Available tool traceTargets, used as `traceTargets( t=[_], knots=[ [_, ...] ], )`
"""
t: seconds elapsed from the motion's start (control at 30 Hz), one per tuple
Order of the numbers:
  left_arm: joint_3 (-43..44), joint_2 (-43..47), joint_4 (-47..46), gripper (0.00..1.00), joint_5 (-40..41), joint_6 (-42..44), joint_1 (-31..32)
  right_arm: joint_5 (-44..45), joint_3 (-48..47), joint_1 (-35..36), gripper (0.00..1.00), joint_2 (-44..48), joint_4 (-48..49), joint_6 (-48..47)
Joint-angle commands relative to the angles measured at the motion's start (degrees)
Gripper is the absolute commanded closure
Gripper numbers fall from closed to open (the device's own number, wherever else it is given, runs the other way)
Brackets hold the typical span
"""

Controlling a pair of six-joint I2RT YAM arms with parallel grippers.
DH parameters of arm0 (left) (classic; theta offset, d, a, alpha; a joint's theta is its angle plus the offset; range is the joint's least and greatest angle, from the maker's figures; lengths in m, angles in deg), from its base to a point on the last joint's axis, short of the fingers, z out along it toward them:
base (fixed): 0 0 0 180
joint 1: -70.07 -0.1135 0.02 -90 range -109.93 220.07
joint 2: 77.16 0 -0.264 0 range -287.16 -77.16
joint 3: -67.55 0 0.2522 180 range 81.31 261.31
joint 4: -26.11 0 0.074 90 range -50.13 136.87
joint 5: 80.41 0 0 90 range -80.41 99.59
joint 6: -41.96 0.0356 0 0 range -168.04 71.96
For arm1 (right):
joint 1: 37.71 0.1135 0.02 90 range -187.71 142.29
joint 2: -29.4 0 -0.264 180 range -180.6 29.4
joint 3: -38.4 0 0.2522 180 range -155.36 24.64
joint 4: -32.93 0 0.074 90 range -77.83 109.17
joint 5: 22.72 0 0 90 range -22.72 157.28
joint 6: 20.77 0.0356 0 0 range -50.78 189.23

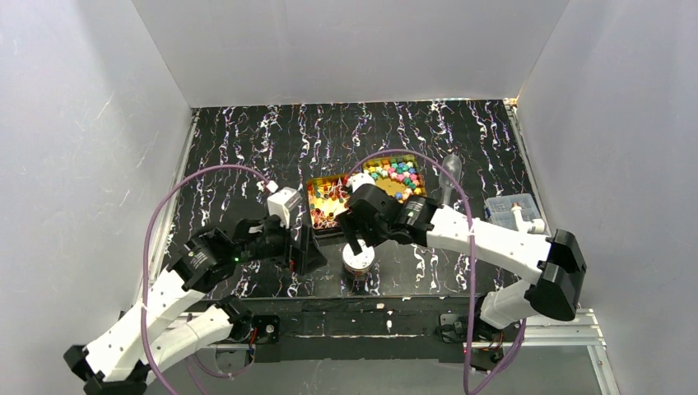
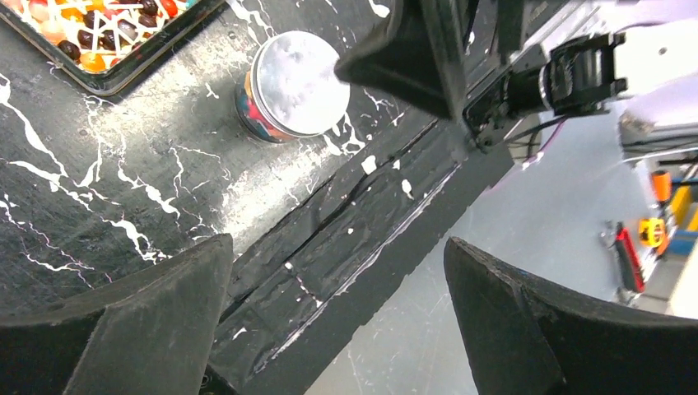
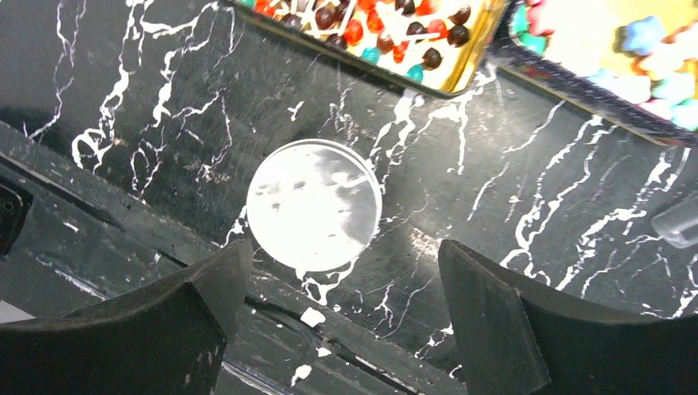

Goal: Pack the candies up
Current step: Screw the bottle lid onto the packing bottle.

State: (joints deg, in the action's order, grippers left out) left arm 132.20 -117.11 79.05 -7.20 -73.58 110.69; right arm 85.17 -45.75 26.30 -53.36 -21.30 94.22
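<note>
The candies lie in two open gold tins. Red, dark and teal pieces [image 1: 326, 202] fill the left tin [image 1: 315, 183]; they also show in the right wrist view [image 3: 374, 33] and the left wrist view [image 2: 82, 33]. Pastel pink, green, yellow and blue lumps [image 1: 397, 173] fill the right tin, and the right wrist view [image 3: 650, 49] shows them too. My right gripper [image 1: 355, 240] hangs open and empty just above a small jar with a white lid [image 1: 358, 260], [image 3: 314, 204]. My left gripper [image 1: 310, 251] is open and empty to the left of the jar [image 2: 298, 82].
A clear lidded plastic box [image 1: 512, 210] sits at the right. A clear plastic scoop-like piece [image 1: 450, 173] lies beside the right tin. The table's near edge [image 2: 370, 247] runs just under both grippers. White walls enclose the table on three sides.
</note>
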Motion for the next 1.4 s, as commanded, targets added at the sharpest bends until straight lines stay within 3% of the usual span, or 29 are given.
traceTargets(
  t=[0.0, 0.3, 0.53, 0.87, 1.07, 1.37],
  knots=[
    [3.65, -3.29, 0.11, 0.01, 13.13, -1.18, 9.94, 2.27, 1.12, -2.94, 0.07, 5.67, -1.16, -1.61],
    [5.66, -12.29, -0.36, 0.01, 38.84, -5.11, 34.22, 0.55, 3.25, -9.15, 0.04, 12.91, -2.65, -3.9],
    [2.63, -17.62, -7.95, 0.01, 48.62, -8.14, 44.58, -0.92, 5.08, -11.74, 0.02, 16.02, -2.7, -5.01],
    [-18.57, -16.33, -40.31, 0.01, 52.77, -1.42, 47.12, -2.2, 7.89, -12.41, 0.02, 19.26, -1.57, -5.9],
    [-25.42, -16.73, -48.13, 0.01, 54.29, 0.84, 47.18, -3.68, 9.86, -12.42, 0.02, 20.58, -0.69, -5.88],
    [-38.11, -20.11, -71.51, 0.01, 56.96, 6.53, 46.93, -6.98, 12.37, -12.42, 0.02, 21.76, 1.95, -5.13]
  ],
)
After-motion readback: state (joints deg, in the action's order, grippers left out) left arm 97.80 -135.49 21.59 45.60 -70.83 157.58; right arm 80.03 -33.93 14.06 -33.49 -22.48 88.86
